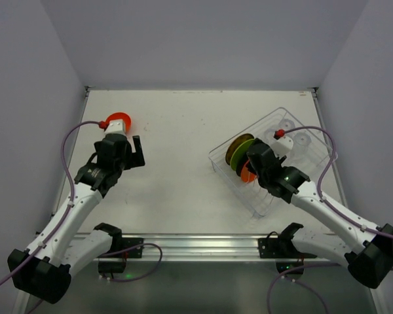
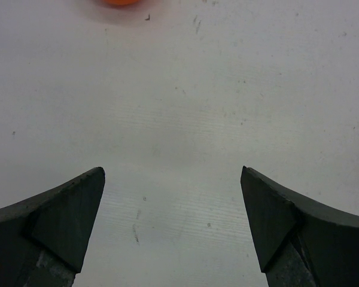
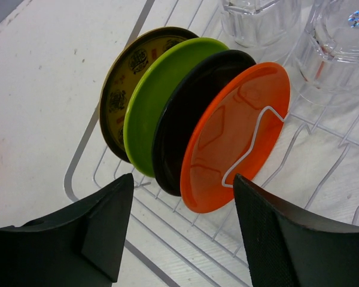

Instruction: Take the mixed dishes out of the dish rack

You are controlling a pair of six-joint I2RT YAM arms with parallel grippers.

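White table [image 1: 183, 196] seen from above, two robot arms bolted at its near edge. On its right side sits the dish rack [image 1: 232, 183], a clear tray set at an angle to the table's edges. The right arm [image 1: 327, 209] reaches over it, clearly the nearer one. The left arm [image 1: 72, 203] is well apart from it, at the far left.

Four round plates stand on edge in the rack's dividers, face to face in a short row. The brown-yellow patterned plate [image 3: 122, 84] is farthest from the right jaws, then the lime green plate [image 3: 155, 101], the dark plate [image 3: 185, 119], and the orange plate [image 3: 227, 149] nearest. Each leans slightly, its hollow face turned toward the right wrist, so the row runs away from the jaws and leftward.

The right jaws are apart and empty, with the orange plate's lower rim straight ahead in the gap (not touching, as far as I can judge). Clear cups [image 3: 341, 54] stand beyond the plates. The small orange-red bowl [image 1: 118, 121] rests on the table just beyond the left jaws, also apart and empty.
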